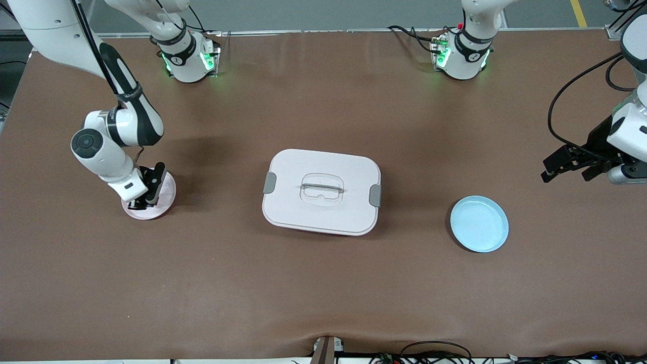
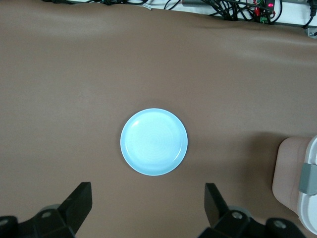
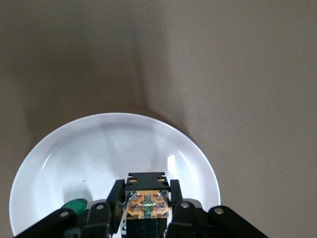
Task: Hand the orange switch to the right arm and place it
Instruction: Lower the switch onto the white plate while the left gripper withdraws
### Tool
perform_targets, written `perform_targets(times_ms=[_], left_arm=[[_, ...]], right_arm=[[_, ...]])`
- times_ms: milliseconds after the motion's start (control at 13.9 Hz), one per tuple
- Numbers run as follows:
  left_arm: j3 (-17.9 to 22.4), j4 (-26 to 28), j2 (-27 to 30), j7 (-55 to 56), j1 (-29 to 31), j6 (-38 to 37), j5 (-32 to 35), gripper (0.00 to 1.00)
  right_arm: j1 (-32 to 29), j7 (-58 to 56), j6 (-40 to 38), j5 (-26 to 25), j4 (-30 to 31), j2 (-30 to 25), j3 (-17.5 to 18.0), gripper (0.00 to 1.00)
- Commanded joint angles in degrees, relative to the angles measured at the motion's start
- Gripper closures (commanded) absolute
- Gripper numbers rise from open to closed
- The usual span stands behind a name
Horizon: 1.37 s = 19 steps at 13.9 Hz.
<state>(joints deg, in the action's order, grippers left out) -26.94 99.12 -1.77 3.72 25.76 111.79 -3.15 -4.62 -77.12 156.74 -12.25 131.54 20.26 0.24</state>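
Observation:
The orange switch [image 3: 146, 199], a small black block with an orange centre, is pinched between the fingers [image 3: 177, 196] of my right gripper [image 3: 146, 191]. The gripper is shut on it and hangs low over a pale plate [image 3: 99, 148] at the right arm's end of the table. In the front view the right gripper [image 1: 141, 198] stands on that plate [image 1: 166, 192] and hides the switch. My left gripper [image 1: 566, 169] hangs open and holds nothing above the table at the left arm's end, waiting. Its fingers [image 2: 79, 201] stand wide apart.
A small part with a green cap [image 3: 74, 205] lies in the pale plate beside the right gripper. A white lidded box [image 1: 321, 191] with grey latches sits mid-table. A light blue plate [image 1: 479, 224] lies toward the left arm's end, also seen as the blue plate [image 2: 154, 142] under the left gripper.

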Motion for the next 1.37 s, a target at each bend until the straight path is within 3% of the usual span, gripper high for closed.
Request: perform_targets(times_ms=[0,144,216,432,576,1296], left_arm=[[-0.2,-1.0,0.2,-0.4,0.2,-1.6,1.0,0.0],[1.4,-1.0,0.2,-0.2,-1.9,-1.6,1.0,0.0],[4.9,-1.0,0.2,0.0,-5.2,-1.6,1.0,0.0],[20.3,-1.4,0.3,0.4,-20.8,-1.6,1.0,0.0],[24.5,-2.2,0.1,0.6,-25.3,-1.6,1.0,0.0],[25.1,-3.9,0.3,0.6,-25.3,-3.1,1.0,0.0]], right_arm=[[-1.1,-0.8,0.7,-1.1,0.5,0.0,1.0,1.0],[-1.1,-2.9,0.7,-1.1,0.5,0.3,1.0,1.0],[-1.1,-4.3,0.6,-1.1,0.5,0.4,1.0,1.0],[-1.2,-4.8,0.6,-1.1,0.5,0.7,1.0,1.0],[-1.1,-4.8,0.6,-1.1,0.5,0.7,1.0,1.0],[-1.6,-2.3,0.1,-0.4,0.4,1.4,1.1,1.0]])
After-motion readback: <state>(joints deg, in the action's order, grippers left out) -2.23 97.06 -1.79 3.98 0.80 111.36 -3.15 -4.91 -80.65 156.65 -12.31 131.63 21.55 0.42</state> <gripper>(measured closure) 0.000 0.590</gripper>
